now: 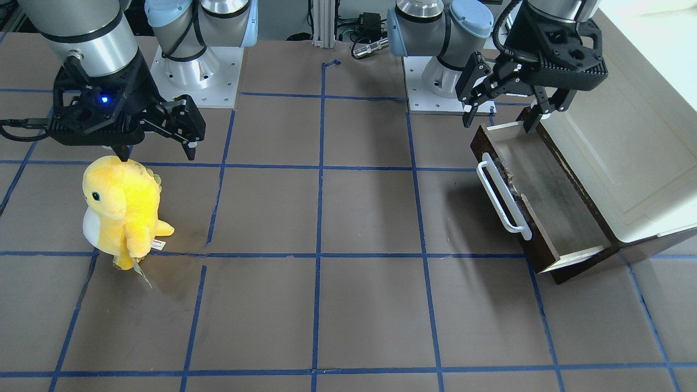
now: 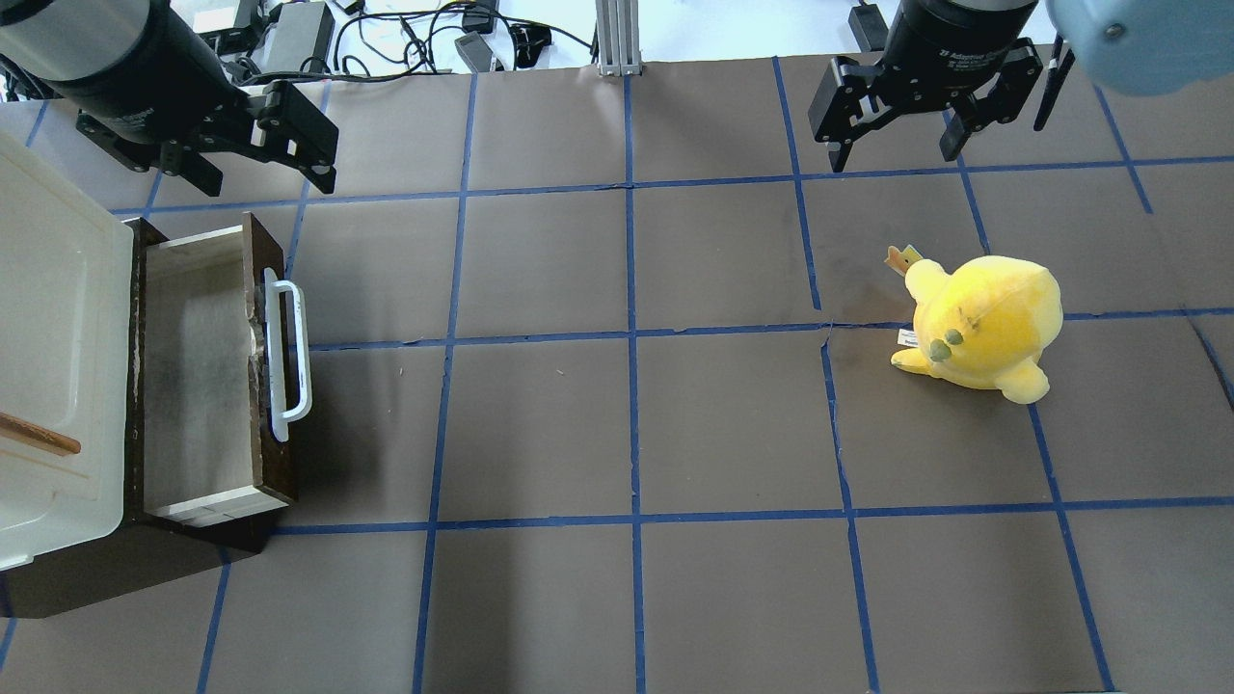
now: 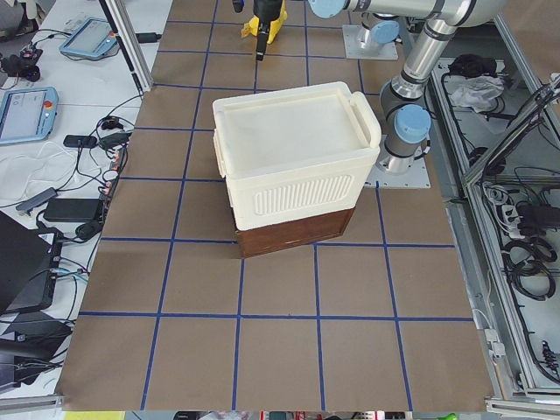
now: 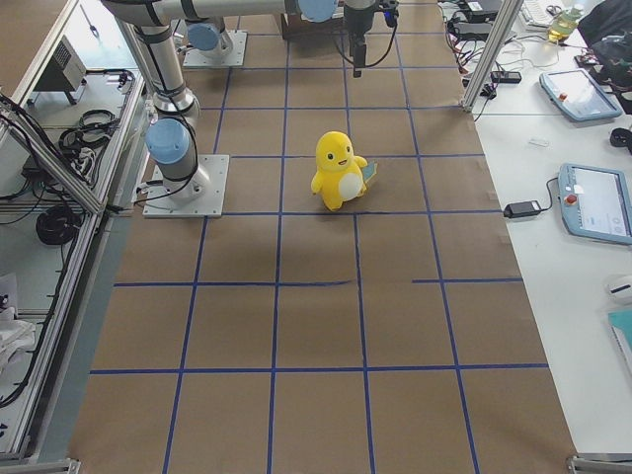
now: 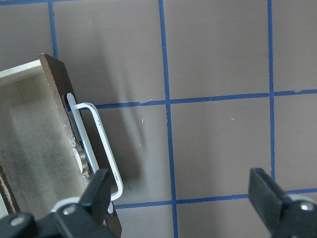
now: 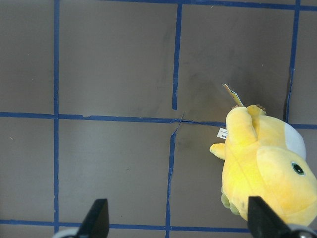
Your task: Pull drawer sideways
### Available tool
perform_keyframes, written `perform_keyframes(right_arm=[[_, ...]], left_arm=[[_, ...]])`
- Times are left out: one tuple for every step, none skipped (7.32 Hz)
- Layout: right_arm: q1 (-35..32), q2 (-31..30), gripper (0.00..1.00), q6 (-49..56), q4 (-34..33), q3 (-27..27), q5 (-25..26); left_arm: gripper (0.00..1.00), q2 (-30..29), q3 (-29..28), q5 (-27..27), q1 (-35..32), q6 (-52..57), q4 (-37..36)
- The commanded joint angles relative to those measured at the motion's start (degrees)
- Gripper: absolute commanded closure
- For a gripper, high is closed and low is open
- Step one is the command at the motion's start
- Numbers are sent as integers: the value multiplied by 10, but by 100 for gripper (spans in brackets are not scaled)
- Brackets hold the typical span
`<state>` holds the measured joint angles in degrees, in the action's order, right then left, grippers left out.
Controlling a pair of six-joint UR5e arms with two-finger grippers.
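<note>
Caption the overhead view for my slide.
Open drawer juts from under the cream cabinet; left claw and right claw both open and empty; yellow plush toy at right.

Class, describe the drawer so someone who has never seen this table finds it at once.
On the robot's left, a cream-white box sits on a dark base. The drawer juts open from beneath it. Its dark brown front and long white bar handle set it apart from the pale box.

By the left edge of the surface (image 2: pixel 627 434), a box (image 2: pixel 58 337) backs the drawer (image 2: pixel 198 386); its handle (image 2: pixel 287 355) faces open room. The plush (image 2: pixel 983 323) obstructs near the right edge.
</note>
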<state>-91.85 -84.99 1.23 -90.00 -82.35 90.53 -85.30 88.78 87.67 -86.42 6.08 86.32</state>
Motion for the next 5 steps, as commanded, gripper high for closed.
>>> perform_keyframes(right_arm=[[0,0,0,0,0,0,0],[0,0,0,0,0,0,0],[0,0,0,1,0,0,0],[0,0,0,0,0,0,0],[0,0,0,0,0,0,0]], left_arm=[[0,-6,-2,0,0,0,-1],[0,-3,-3,3,0,1,0],[0,-2,-2,3,0,1,0],[0,-5,-2,1,0,1,-1],[0,-4,-1,1,0,1,-1]])
